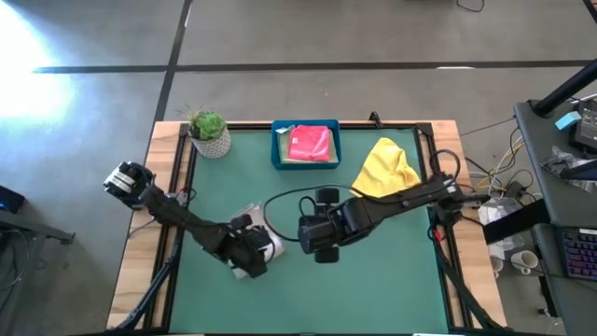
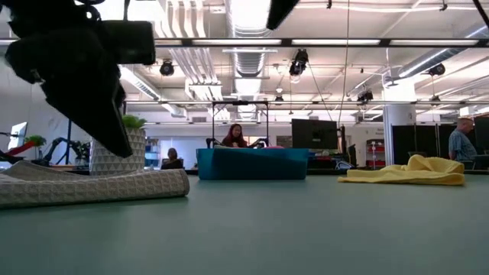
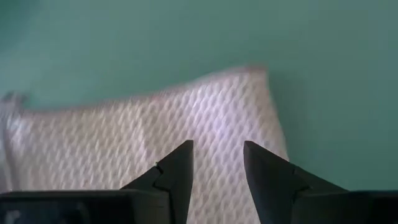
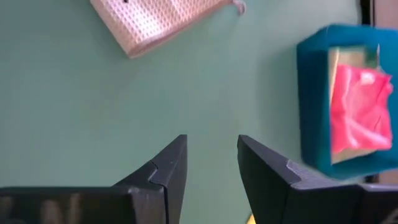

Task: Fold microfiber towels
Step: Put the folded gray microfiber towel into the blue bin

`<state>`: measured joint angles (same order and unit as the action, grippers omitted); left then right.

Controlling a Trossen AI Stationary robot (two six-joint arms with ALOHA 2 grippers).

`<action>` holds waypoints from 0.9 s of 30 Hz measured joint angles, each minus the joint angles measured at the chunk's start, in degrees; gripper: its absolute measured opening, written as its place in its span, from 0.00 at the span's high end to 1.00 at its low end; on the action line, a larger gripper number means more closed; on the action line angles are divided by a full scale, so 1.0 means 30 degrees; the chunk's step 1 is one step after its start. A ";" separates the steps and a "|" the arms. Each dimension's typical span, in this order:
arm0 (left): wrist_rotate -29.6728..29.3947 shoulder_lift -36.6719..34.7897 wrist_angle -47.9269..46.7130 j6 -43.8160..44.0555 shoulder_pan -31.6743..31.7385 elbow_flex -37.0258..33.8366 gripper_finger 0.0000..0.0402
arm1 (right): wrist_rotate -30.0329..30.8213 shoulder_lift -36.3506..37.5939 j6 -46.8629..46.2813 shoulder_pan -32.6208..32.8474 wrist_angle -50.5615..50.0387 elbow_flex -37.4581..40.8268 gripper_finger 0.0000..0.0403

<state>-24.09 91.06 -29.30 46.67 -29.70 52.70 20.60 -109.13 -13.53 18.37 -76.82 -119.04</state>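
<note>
A folded light grey towel [image 3: 155,137] lies flat on the green table left of centre [image 1: 271,245]; in the low view it rests as a flat stack [image 2: 92,186]. My left gripper [image 3: 217,146] stands open just above it, fingers slanting down, with nothing between them [image 1: 250,258]. My right gripper [image 4: 211,140] is open higher up over bare table near the middle [image 1: 317,238]. A crumpled yellow towel [image 1: 386,169] lies at the far right. A hot pink towel [image 1: 311,143] lies in the blue tray [image 1: 277,147].
A small potted plant [image 1: 209,133] stands at the far left corner. The blue tray [image 4: 311,93] sits at the middle of the far edge, an olive layer showing under the pink towel [image 4: 357,112]. Open green table lies along the near side.
</note>
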 joint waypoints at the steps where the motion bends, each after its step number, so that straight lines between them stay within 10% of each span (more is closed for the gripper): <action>1: 0.0035 -0.0014 0.0435 -0.0509 0.0085 -0.0038 0.69 | 0.0007 0.0359 -0.0316 0.0084 0.0352 0.0766 0.67; 12: 0.3050 -0.0018 0.3993 -0.4287 0.1843 -0.1554 0.69 | -0.0001 0.2907 -0.4151 0.0972 0.4225 0.6115 0.67; 27: 0.7297 0.1020 0.6670 -0.7784 0.4395 -0.2538 0.69 | 0.0124 0.3072 -0.7627 0.0961 0.4214 0.6416 0.67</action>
<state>-2.20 94.11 -9.29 23.32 -16.51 45.08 20.97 -99.91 -36.41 21.25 -64.18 -99.79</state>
